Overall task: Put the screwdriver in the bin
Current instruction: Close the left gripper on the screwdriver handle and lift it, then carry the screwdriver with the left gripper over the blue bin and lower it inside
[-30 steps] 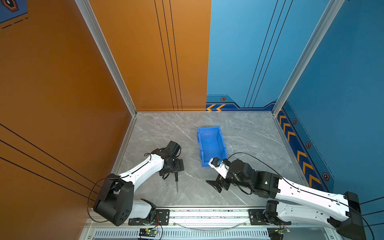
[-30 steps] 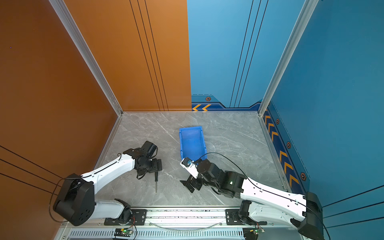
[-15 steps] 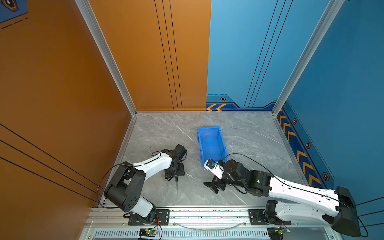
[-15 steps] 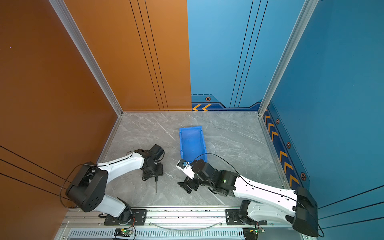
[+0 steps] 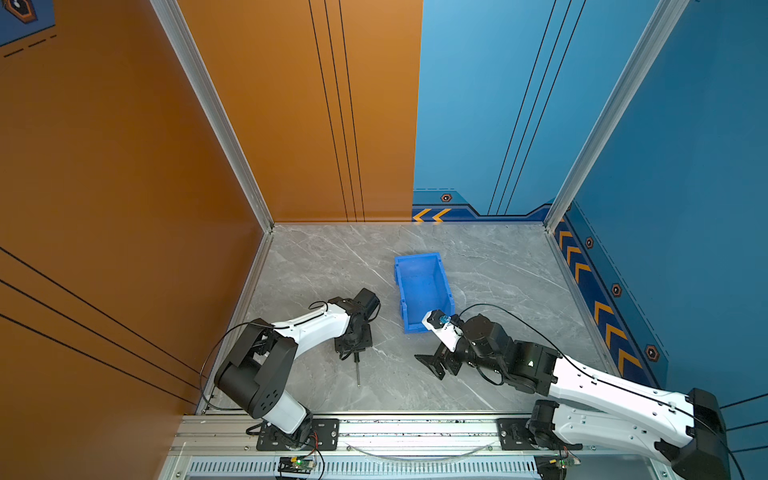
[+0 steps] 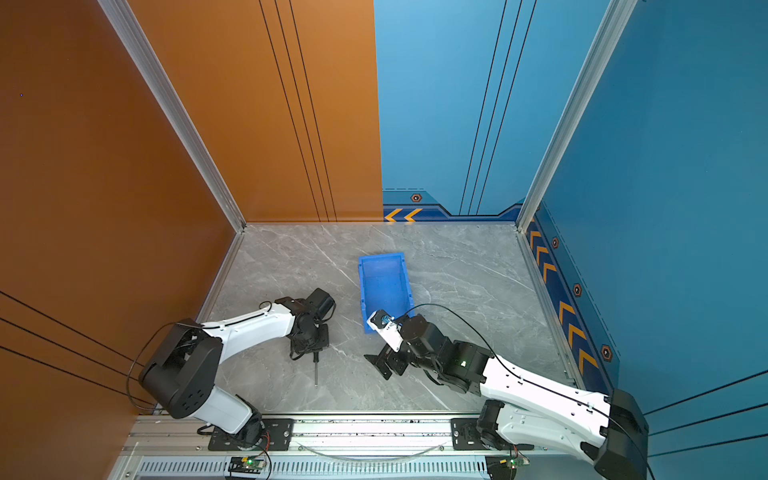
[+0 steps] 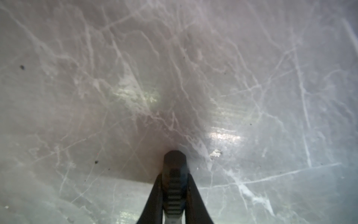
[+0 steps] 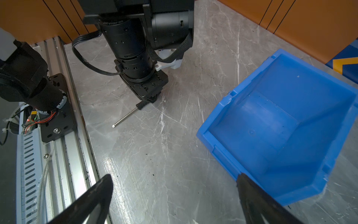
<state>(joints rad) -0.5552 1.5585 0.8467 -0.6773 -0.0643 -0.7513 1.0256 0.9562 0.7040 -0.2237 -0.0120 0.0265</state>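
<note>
Grey veined marble-look tabletop, glossy, boxed in by orange and blue wall panels. Step in hand: the grasp. Left gripper is down at the surface with its jaws closed on the black handle of the screwdriver. The left wrist view shows the blunt dark butt end poking out past the pinched fingertips. On the far side of the jaws the thin bright steel shaft lies flat on the marble, cross-point tip away from the gripper; nothing is lifted yet. Bin: blue moulded plastic, sloped walls, lowered front lip, empty, standing off to the side of the left gripper, clearly apart. Right gripper is idle, jaws spread wide on nothing, with the bin's front lip just beside one finger. Judgement: next comes a lift, a sideways carry over the bin's rim, then release. The slim handle may pivot in the pinch, and the right arm crowds the lip.
</note>
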